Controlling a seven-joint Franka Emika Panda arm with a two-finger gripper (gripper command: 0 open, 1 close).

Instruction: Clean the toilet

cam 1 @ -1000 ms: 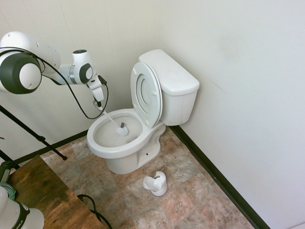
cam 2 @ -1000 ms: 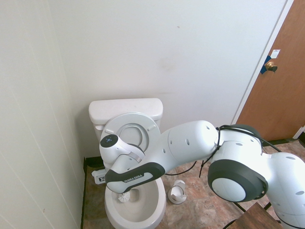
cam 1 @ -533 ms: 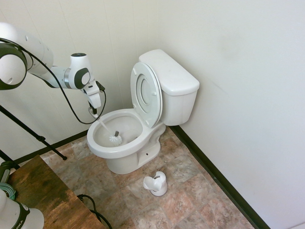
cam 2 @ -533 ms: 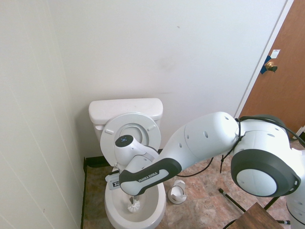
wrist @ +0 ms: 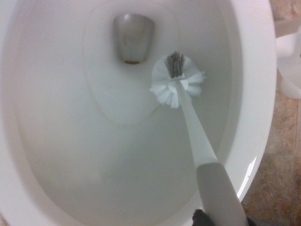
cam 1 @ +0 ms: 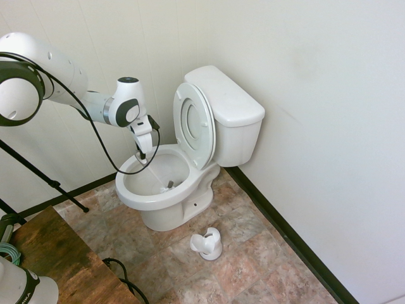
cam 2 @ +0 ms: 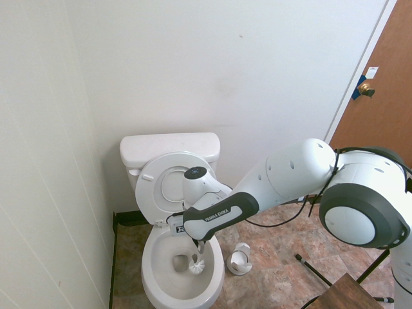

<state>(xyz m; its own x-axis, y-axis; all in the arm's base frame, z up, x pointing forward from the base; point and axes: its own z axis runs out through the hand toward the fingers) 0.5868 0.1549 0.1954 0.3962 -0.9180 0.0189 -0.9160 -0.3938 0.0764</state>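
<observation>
Toilet (cam 1: 190, 171): stands in the room's corner, tank against the wall, seat and lid raised.
Brush (wrist: 177, 79): white bristle head low in the bowl, beside the drain.
Gripper (cam 1: 143, 152): above the bowl, pointing down, fingers clamped on the brush handle.
Brush holder (cam 1: 207, 244): on the tiled floor beside the toilet's base.

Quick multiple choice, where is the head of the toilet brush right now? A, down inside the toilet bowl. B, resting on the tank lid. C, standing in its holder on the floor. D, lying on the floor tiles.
A: the toilet brush has its bristles down inside the bowl of the toilet, near the drain, while the holder on the floor has no brush in it.
</observation>
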